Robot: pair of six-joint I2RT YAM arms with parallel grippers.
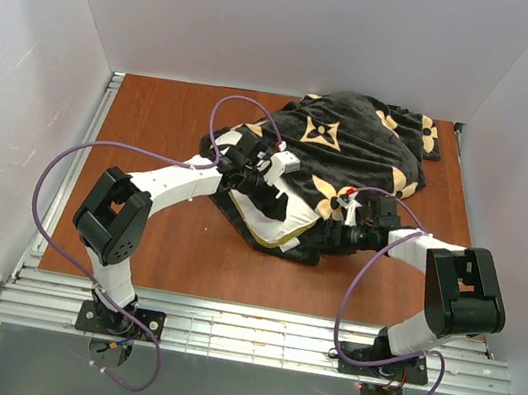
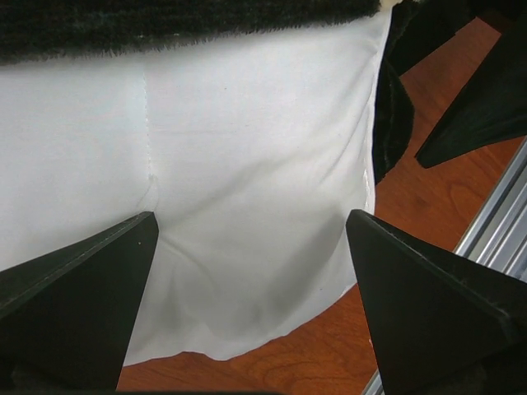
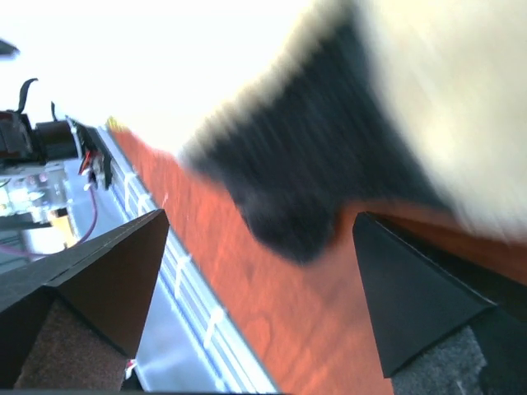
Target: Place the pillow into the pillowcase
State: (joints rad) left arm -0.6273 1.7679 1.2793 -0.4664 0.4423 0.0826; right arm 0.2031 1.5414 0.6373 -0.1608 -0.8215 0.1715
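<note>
- left gripper (image 2: pixel 251 216): released, jaws spread wide, nothing between them; white pillow (image 2: pixel 247 148) just ahead of the fingertips.
- right gripper (image 3: pixel 259 214): released too, jaws apart, hanging over the red-brown worktop (image 1: pixel 154 128) beside a blurred black edge of the pillowcase (image 1: pixel 354 147).
- pillow mostly inside the pillowcase; near white end with yellow band poking out between the two grippers.
- pillowcase bunched, reaching toward the far right corner of the worktop.
</note>
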